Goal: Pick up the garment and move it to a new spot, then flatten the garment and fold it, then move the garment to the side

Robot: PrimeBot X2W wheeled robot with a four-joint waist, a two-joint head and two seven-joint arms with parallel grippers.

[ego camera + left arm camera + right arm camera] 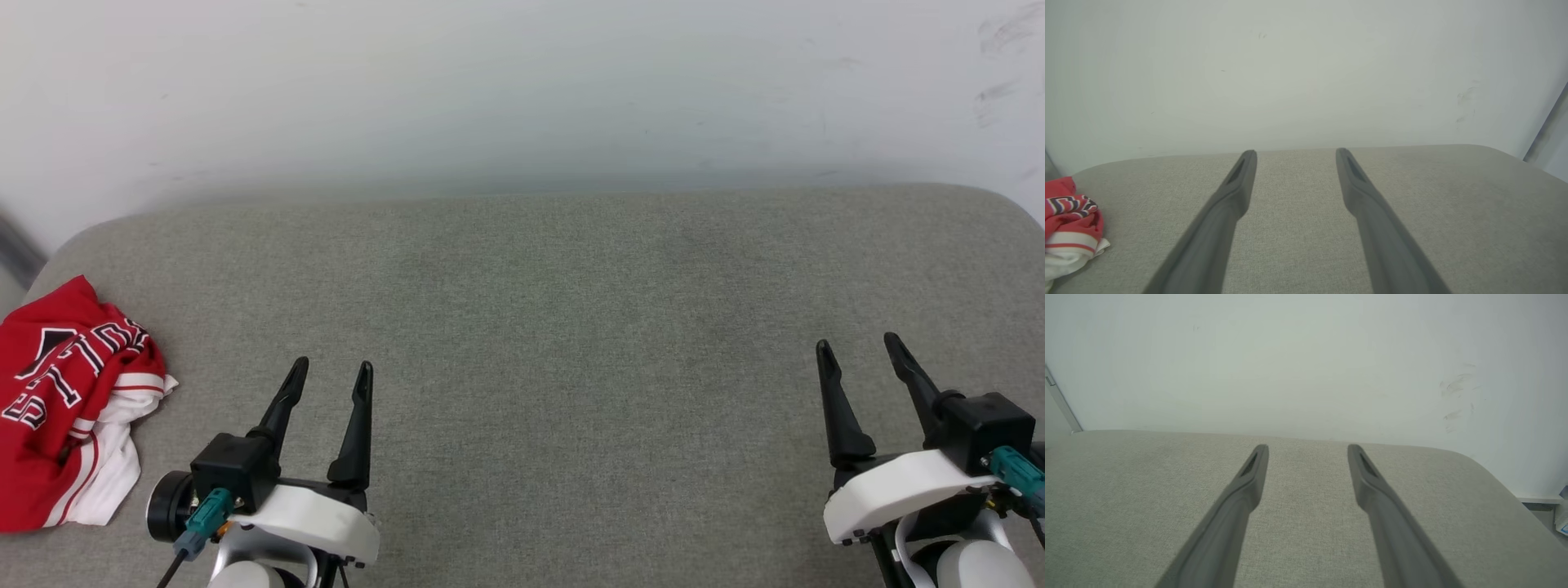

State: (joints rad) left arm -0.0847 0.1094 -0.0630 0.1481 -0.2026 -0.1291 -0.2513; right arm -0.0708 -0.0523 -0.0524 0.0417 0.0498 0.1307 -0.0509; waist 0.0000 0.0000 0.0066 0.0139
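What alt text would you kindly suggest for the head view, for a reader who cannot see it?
A crumpled red and white garment lies at the left edge of a grey fabric surface. The left gripper, just right of it, and the right gripper are open and empty, fingers pointing toward a pale wall.

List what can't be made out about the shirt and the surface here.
- Shirt, head view: cut off by the left edge; folds hide most of its lettering.
- Shirt, left wrist view: cut off by the left edge.
- Cushion, head view: near edge lies below the frame.
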